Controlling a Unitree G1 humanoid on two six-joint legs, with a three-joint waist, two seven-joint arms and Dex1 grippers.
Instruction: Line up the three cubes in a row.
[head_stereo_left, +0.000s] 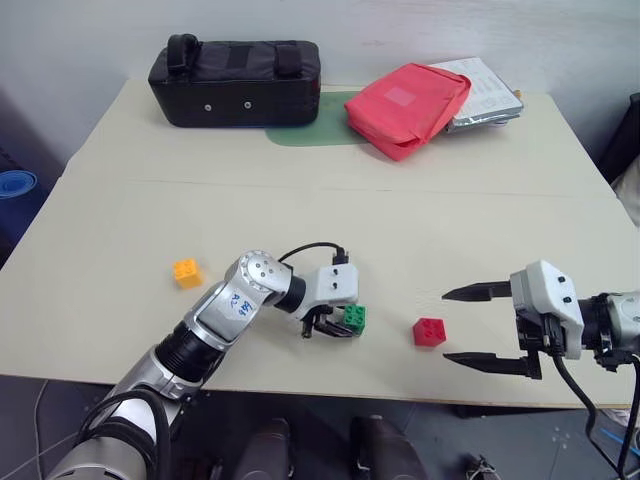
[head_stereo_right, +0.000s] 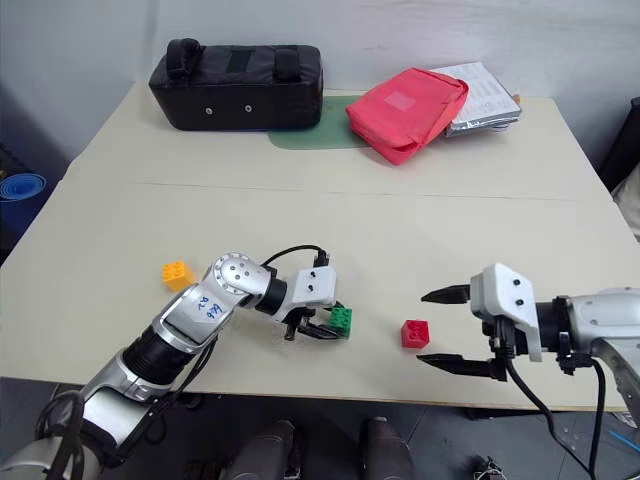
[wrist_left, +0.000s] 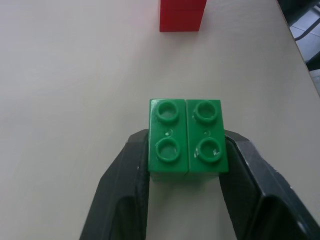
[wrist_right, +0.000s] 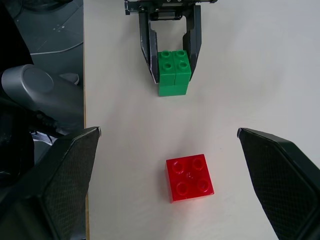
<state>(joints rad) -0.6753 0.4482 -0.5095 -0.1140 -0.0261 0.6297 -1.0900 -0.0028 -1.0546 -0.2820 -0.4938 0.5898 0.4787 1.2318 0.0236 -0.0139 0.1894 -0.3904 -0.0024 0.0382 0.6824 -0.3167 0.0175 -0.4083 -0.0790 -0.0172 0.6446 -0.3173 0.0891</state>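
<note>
Green cube (wrist_left: 186, 136) sits on the table (head_stereo_left: 300, 210) between our left end effector (head_stereo_left: 335, 327) fingers, seemingly gripped; red cube (wrist_right: 189, 177) lies between our wide-open right end effector (head_stereo_left: 478, 327) fingers; orange-yellow cube (head_stereo_left: 187, 272) apart.

A pale beige rectangular table (head_stereo_left: 150, 200) is seen, with a black padded fabric case (head_stereo_left: 236, 82), a flat green mat (head_stereo_left: 318, 130), a red fabric pouch (head_stereo_left: 408, 107) and a silvery packet of printed sheets (head_stereo_left: 487, 92) laid along its far edge. Near the front edge, three small studded plastic bricks are set on the tabletop: an orange-yellow one (head_stereo_left: 187, 272), a green one (head_stereo_left: 354, 319) and a red one (head_stereo_left: 429, 331). The green and red bricks are placed near each other, the orange-yellow one well apart.
</note>
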